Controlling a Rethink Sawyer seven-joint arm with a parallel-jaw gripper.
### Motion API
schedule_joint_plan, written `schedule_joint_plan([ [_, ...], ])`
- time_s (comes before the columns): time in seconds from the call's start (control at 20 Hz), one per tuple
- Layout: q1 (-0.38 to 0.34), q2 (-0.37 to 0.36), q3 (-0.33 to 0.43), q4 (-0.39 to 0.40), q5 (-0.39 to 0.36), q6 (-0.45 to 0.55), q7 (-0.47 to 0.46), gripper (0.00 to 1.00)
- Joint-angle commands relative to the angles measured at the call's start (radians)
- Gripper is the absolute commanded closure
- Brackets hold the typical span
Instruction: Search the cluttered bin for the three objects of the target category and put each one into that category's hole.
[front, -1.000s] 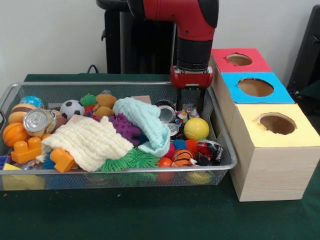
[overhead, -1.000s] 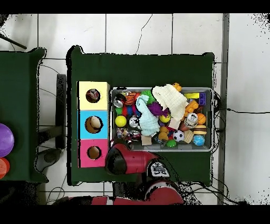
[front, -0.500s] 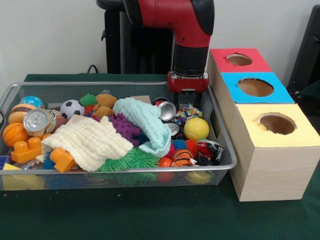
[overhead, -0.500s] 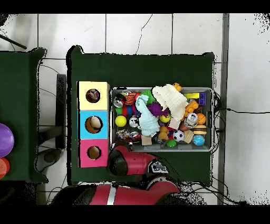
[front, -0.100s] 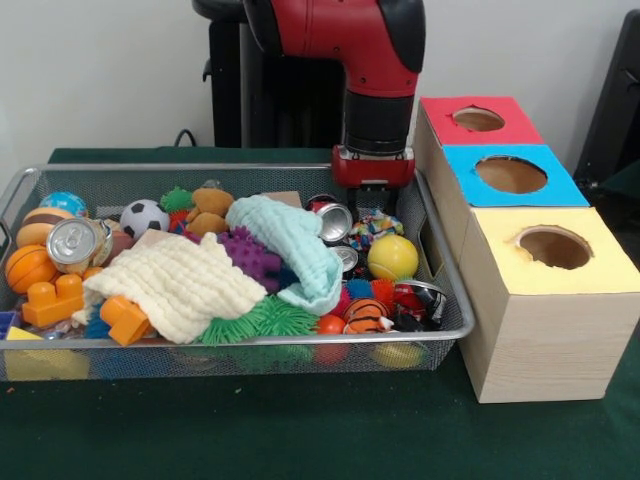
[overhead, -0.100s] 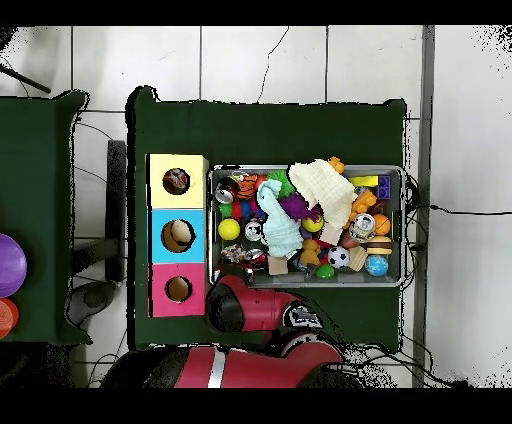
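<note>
Below my pincer: silver wire-mesh bin (front, -0.100s: 445, 275), open silver can (front, -0.100s: 333, 222).
Pincer (front, -0.100s: 372, 187): fingers hidden, cannot tell.
Beside pincer: red-topped wooden box (front, -0.100s: 477, 120).

Silver wire-mesh bin (front, -0.100s: 440, 262) on dark green cloth surface (front, -0.100s: 300, 430); cream waffle-textured cloth (front, -0.100s: 180, 283); mint-green knitted cloth (front, -0.100s: 292, 243); purple spiky rubber ball (front, -0.100s: 247, 253); plain yellow ball (front, -0.100s: 392, 257); black-and-white soccer ball (front, -0.100s: 144, 216); orange plastic building block (front, -0.100s: 52, 300); pale wooden box (front, -0.100s: 540, 330) with tops red (front, -0.100s: 478, 120), blue (front, -0.100s: 510, 175), yellow (front, -0.100s: 555, 250); red-and-black arm (front, -0.100s: 375, 60).
</note>
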Motion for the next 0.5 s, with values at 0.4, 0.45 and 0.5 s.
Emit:
schedule_joint_plan([
  [0.4, -0.069, 0.074, 0.071, -0.110, 0.042, -0.042, 0.212, 1.00],
  [0.45, -0.067, 0.064, 0.070, -0.103, 0.046, -0.041, 0.216, 1.00],
  [0.5, -0.067, 0.037, 0.073, -0.085, 0.052, -0.022, 0.220, 1.00],
])
